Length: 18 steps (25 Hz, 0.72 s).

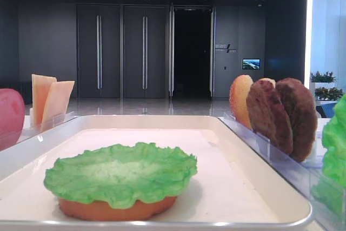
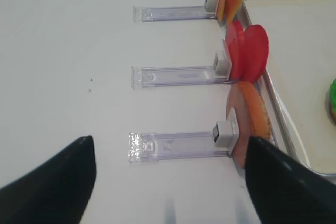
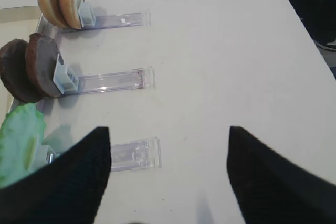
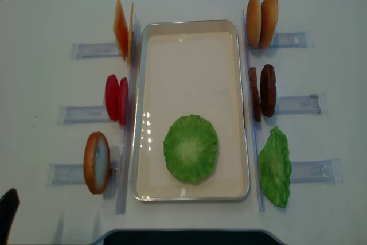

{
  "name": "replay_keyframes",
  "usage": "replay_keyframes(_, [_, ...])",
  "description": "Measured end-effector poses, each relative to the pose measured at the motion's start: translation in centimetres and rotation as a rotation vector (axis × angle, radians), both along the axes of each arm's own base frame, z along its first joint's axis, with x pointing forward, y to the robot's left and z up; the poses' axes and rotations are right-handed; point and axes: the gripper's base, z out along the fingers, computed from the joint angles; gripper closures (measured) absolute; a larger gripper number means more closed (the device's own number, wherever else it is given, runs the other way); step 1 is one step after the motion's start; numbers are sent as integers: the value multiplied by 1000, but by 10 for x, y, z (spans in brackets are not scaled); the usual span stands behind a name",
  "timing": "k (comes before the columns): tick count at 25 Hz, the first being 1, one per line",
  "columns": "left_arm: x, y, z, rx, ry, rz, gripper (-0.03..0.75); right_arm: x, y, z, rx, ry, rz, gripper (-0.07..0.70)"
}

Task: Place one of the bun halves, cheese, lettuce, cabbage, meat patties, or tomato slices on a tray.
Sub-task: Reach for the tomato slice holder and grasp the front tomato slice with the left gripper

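Left gripper (image 2: 168,182): jaws spread wide, holding nothing, hovering over the table left of the tray (image 4: 190,196).
Right gripper (image 3: 168,171): jaws likewise apart and empty, right of the tray.
Tomato slices (image 2: 248,53): on edge in the middle rack beside the tray's left rim, ahead of the left gripper, faces across the rack; left arm nearer.
On the tray: lettuce (image 4: 191,148) over a bun half (image 1: 116,208), near end.
Hidden: fingertips cropped; bun mostly covered from overhead.

tray (image 4: 140,113) cream-white | lettuce (image 4: 191,148) bright green, paler centre | tomato slices (image 4: 116,98) red-pink | meat patties (image 4: 262,91) dark brown | cheese (image 4: 122,28) yellow-orange | counter (image 4: 46,21) white
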Motion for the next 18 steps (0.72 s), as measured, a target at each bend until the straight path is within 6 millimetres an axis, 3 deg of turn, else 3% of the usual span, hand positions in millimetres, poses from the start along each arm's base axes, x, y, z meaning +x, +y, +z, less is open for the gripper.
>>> replay_keyframes(18, [0,1,0,16,-1,2,24,0,0,0,0,0,0,150])
